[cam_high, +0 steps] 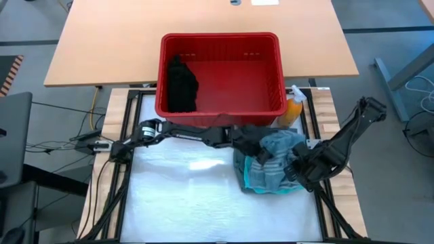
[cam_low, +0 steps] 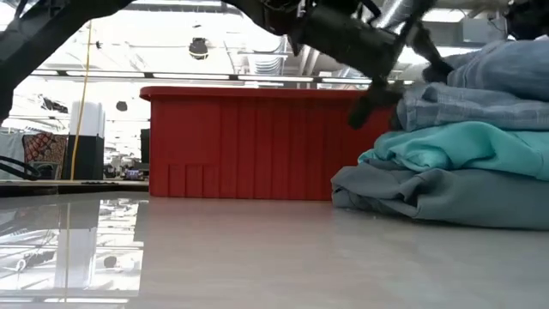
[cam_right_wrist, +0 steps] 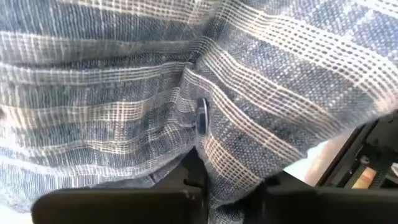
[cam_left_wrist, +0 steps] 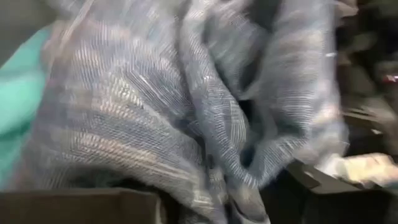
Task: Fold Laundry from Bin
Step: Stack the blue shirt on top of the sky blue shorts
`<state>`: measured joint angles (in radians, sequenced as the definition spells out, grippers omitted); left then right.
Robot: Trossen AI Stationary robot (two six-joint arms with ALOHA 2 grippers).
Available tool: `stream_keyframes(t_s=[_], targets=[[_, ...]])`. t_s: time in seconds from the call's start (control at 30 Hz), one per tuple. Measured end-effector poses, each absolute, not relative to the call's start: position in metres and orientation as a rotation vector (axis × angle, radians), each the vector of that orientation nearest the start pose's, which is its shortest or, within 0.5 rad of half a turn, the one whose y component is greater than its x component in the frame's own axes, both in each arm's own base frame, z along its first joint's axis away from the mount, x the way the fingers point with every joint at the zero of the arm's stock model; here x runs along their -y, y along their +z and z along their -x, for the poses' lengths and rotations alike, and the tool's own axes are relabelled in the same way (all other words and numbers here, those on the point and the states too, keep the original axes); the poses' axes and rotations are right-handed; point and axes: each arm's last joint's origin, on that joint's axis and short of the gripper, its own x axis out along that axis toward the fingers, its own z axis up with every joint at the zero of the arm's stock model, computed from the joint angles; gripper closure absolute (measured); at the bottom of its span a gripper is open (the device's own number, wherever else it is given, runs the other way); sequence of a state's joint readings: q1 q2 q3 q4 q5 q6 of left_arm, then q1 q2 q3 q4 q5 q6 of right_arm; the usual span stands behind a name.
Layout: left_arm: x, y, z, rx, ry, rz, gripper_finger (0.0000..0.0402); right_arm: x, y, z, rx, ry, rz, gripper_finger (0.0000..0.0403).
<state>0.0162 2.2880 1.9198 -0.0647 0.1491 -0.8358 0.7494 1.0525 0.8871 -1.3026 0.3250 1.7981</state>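
Observation:
The laundry pile (cam_high: 271,169) lies right of centre on the white table: a grey-green garment (cam_low: 446,193) at the bottom, a teal one (cam_low: 455,146) on it, and the blue-grey striped cloth (cam_high: 281,146) on top. My left gripper (cam_high: 261,152) reaches across from the left and my right gripper (cam_high: 298,166) from the right. Both are over the pile, the left partly open and the right nearly shut on the striped cloth. The red bin (cam_high: 220,74) stands behind, with a black garment (cam_high: 182,85) lying in its left end. My left gripper has bunched folds of the striped cloth (cam_left_wrist: 211,186) between its two fingers, at the cloth's left side, coming in from the table's left. The cloth rests on the teal garment. My right gripper pinches a fold of the striped cloth beside a button (cam_right_wrist: 208,168) between its fingers, from the table's right side. The cloth lies slack on the pile.
An orange spray bottle (cam_high: 293,110) stands just right of the bin, behind the pile. The white table surface (cam_high: 183,190) left of the pile is open. A wooden table (cam_high: 203,20) lies beyond the bin.

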Motion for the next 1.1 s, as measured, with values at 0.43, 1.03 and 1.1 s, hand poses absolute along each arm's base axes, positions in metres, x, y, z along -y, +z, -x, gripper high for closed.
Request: stream_keyframes(t_s=[0.43,1.03,1.1], targets=[[-0.046,0.317,-0.481,-0.431,0.195,0.685,0.0213,-0.082,0.271,-0.103,-0.993,-0.698,-0.834,0.027],[0.018,0.3,-0.504,-0.347,-0.051,0.364,0.0212,-0.07,0.341,-0.088,-1.04,-0.598,-0.889,0.025],[0.014,0.288,-0.513,-0.323,-0.075,0.37,0.0212,-0.075,0.343,-0.095,-0.96,-0.571,-0.895,0.0261]])
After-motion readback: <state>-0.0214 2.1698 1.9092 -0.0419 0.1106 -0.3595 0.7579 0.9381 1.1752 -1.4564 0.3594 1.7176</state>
